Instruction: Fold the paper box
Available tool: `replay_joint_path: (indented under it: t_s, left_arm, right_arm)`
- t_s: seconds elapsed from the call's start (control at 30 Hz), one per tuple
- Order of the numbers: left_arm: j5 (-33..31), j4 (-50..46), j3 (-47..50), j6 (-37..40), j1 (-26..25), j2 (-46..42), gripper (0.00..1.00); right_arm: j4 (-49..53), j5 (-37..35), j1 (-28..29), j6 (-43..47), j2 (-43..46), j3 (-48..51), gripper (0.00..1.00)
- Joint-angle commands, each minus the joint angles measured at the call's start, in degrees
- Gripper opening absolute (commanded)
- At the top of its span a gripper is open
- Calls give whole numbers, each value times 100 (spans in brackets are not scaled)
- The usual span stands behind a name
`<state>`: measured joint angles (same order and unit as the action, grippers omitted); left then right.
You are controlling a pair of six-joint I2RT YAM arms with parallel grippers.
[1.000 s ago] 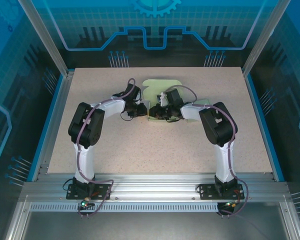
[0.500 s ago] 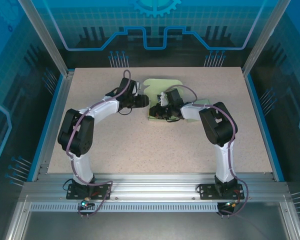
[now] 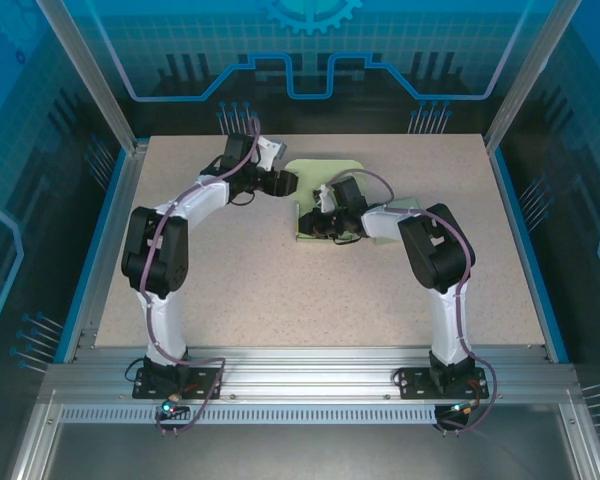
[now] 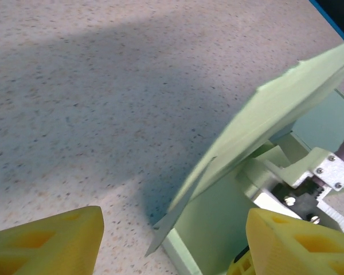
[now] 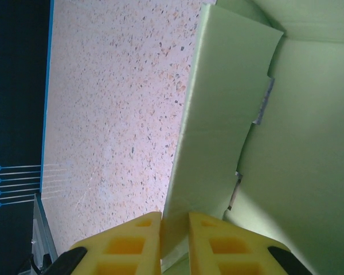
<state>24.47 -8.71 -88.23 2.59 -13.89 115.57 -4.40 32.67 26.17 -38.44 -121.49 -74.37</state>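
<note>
A pale green paper box [image 3: 326, 176] lies at the middle back of the table, partly folded, with one flap raised. My right gripper [image 3: 318, 226] is at the box's near left corner. In the right wrist view the gripper [image 5: 175, 240] is shut on the edge of an upright side wall [image 5: 223, 114] of the box. My left gripper [image 3: 287, 184] is just left of the box's far flap. In the left wrist view its yellow fingers [image 4: 46, 243] stand wide open, the slanted flap [image 4: 264, 126] ahead of them and untouched.
The speckled beige table [image 3: 230, 290] stretches out left, right and in front of the box. Blue rails and metal posts border it [image 3: 115, 190]. Part of the right arm's wrist [image 4: 315, 183] sits under the flap, close to my left fingers.
My left arm has swung away from the box's left side toward the back of the table, ending near the far flap. The right gripper has kept its hold and not moved.
</note>
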Motion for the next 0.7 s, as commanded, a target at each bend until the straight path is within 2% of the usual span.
replay_joint_path:
  t_s: [0.0, 0.03, 0.1, 0.17, 0.23, 0.37, 0.5, 0.67]
  left_arm:
    - [430, -194, -432, 321, -48, 381, 67]
    - [428, -310, -579, 367, -62, 482, 65]
    - [436, -439, -750, 462, -109, 624, 56]
    - [423, -575, -857, 593, -178, 683, 27]
    - [391, -657, -861, 718, -227, 680, 14]
    - [216, -702, -689, 872, -267, 520, 9]
    - [89, -637, -411, 1073, -297, 272, 9]
    - [27, -675, -279, 1272, -315, 120, 10]
  right_arm:
    - [795, -63, -17, 213, -283, 30, 19]
    - [836, -91, -16, 236, -266, 13, 19]
    - [951, -157, -24, 277, -219, -37, 20]
    - [1094, -271, -16, 322, -144, -80, 20]
    - [1230, -418, -8, 370, -58, -106, 21]
    - [1496, -830, 41, 492, 131, -171, 31]
    - [1792, -1249, 150, 712, 266, -346, 39]
    - [2235, -1705, 278, 983, 161, -796, 42]
